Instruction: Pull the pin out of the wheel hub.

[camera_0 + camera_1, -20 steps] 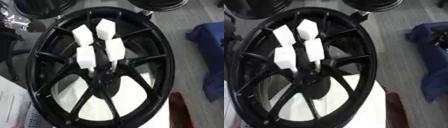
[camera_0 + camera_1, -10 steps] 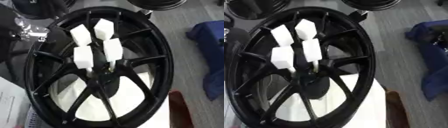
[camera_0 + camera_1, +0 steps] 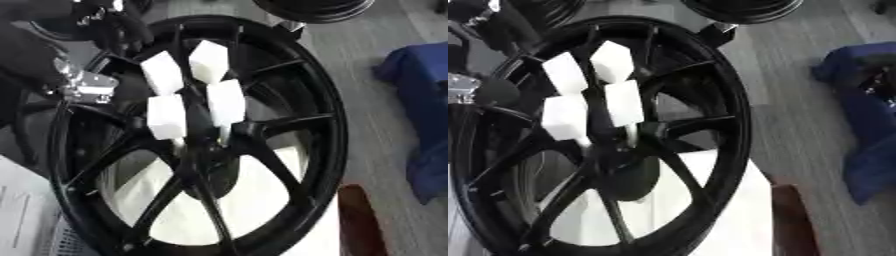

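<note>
The left hand [image 3: 105, 25] reaches in over the upper-left rim of the black wheel hub [image 3: 324, 125] beside four white blocks [image 3: 226, 102], its fingers' state unclear

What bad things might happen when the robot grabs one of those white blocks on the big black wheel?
The four white blocks stand packed close together above the hub, so the left hand, arriving from the upper left, might knock a neighbour while reaching for one. The dark arm already hides part of the wheel rim, so it may cover the blocks from the camera. The spokes crowd the hub, and fingers might catch on them.
</note>
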Available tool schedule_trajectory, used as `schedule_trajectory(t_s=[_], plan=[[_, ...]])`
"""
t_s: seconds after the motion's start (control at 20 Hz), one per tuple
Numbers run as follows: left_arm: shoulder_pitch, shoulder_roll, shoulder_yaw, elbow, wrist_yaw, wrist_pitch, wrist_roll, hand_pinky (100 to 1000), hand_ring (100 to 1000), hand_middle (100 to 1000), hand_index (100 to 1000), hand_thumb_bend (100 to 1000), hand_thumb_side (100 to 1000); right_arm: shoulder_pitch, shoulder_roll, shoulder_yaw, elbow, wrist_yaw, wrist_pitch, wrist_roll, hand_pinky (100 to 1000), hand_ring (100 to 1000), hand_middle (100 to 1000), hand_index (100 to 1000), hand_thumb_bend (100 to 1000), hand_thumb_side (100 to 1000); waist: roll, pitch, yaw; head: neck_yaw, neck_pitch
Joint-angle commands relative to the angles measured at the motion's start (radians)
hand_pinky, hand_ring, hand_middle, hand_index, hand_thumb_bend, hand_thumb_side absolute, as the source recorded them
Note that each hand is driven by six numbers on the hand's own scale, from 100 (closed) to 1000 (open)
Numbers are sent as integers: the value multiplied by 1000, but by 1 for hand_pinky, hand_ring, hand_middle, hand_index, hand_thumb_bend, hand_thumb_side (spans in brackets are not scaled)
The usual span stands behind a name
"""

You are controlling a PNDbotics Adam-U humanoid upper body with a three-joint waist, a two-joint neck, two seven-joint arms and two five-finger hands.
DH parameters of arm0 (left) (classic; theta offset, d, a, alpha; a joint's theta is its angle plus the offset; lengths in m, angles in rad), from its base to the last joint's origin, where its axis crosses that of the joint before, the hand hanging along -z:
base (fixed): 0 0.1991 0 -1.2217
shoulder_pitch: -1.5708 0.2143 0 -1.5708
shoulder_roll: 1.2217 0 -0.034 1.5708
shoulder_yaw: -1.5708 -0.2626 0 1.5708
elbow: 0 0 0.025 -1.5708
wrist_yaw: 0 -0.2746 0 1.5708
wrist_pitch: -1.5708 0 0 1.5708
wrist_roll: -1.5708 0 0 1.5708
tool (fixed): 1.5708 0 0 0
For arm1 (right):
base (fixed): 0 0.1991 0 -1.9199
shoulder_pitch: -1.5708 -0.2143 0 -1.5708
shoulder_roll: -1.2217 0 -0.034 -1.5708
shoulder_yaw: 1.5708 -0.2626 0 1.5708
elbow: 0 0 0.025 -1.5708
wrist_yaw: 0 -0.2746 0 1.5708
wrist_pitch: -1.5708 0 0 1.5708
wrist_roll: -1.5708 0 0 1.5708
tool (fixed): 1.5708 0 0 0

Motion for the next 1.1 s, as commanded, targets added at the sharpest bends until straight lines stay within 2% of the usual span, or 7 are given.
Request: schedule_trajectory(t_s=[0.05, 0.25, 1.1], plan=[[-21, 19, 2, -10, 11, 12, 3, 738, 684, 661, 804, 499, 545, -9, -28, -5, -6, 7, -3, 6, 818, 631, 586, 796, 100, 749, -4, -14, 2, 4, -10], [-24, 13, -11, -10, 13, 24, 11, 724, 644, 630, 789, 501, 534, -10, -27, -5, -6, 7, -2, 7, 818, 631, 586, 796, 100, 752, -5, -12, 2, 4, -11], [-42, -27, -56, -10, 45, 86, 11, 708, 620, 620, 777, 479, 524, -9, -16, -5, -2, 13, 0, 12, 819, 631, 586, 796, 100, 764, -9, -6, 2, 10, -8]])
